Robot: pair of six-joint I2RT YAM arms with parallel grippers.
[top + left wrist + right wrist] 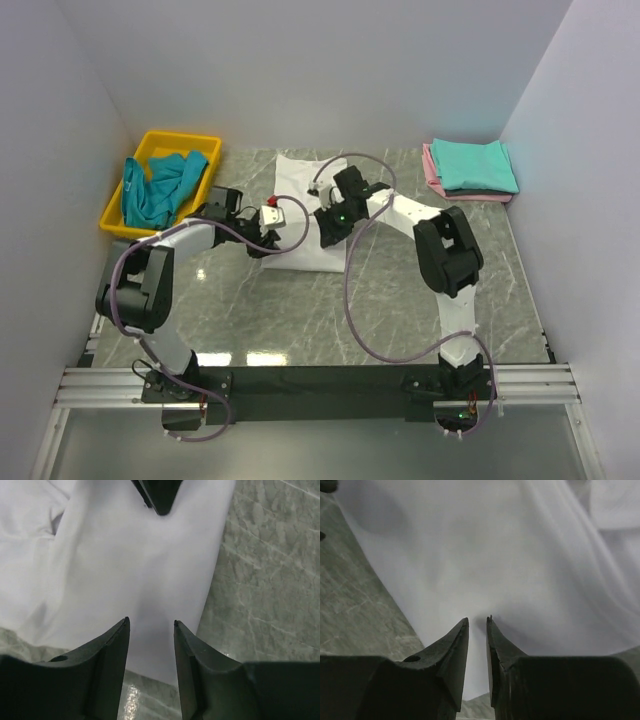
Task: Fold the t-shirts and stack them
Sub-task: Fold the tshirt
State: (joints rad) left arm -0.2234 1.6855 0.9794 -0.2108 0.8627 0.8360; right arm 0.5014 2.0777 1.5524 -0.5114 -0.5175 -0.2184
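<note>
A white t-shirt [298, 185] lies partly folded in the middle of the table; its near edge is between the two grippers. My left gripper [272, 241] is low over the shirt's near left part; in the left wrist view my left gripper [150, 622] has its jaws wide apart and empty above the white cloth [135, 565]. My right gripper [326, 234] is over the near right part; in the right wrist view my right gripper [477, 620] has its jaws only narrowly apart over the cloth [495, 550], with nothing between them.
A yellow tray [208, 146] at the back left holds a crumpled teal shirt [160, 185]. At the back right a folded teal shirt [474, 165] lies on a pink one [432, 172]. Grey walls close in left, right and back.
</note>
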